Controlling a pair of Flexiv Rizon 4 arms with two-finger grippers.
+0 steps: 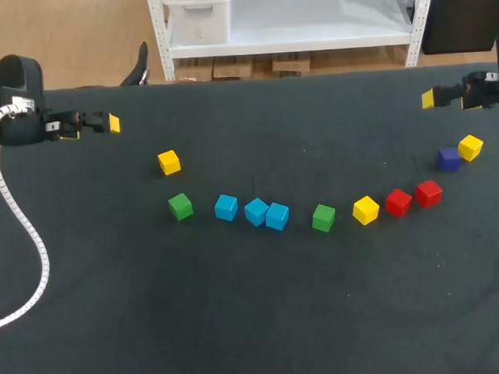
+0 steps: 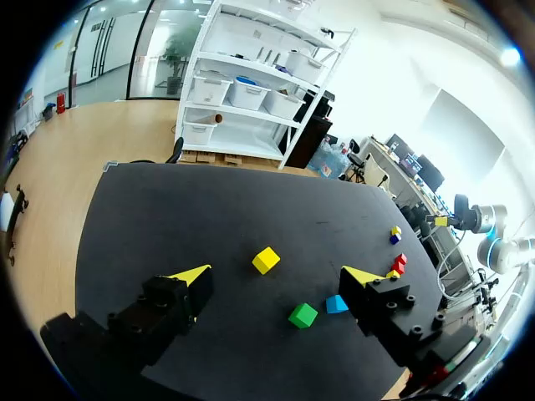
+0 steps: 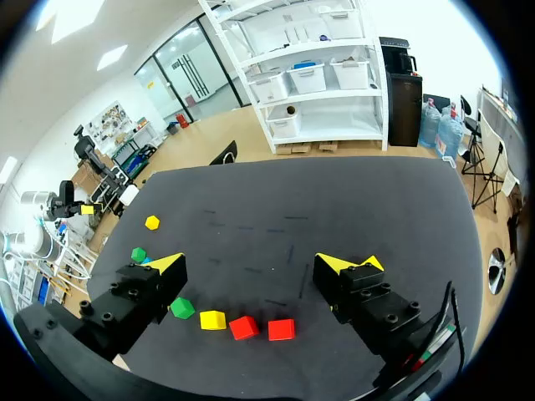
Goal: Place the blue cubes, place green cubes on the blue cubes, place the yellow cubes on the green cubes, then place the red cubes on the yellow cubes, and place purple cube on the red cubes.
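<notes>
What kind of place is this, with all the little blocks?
Probably a robot lab or test room. The left gripper and right gripper of two robot arms hover at the sides of a black table, and coloured cubes lie scattered on it.

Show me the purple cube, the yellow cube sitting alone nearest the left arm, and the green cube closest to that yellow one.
purple cube (image 1: 449, 158): head view, the middle of the cube.
lone yellow cube (image 1: 169, 161): head view, the middle of the cube.
nearby green cube (image 1: 180, 206): head view, the middle of the cube.

Matte black tabletop (image 1: 255, 319). Plain, unpatterned: blue cubes (image 1: 256, 211), green cubes (image 1: 181, 206), yellow cubes (image 1: 366, 209), red cubes (image 1: 398, 202), one purple cube (image 1: 449, 158).
</notes>
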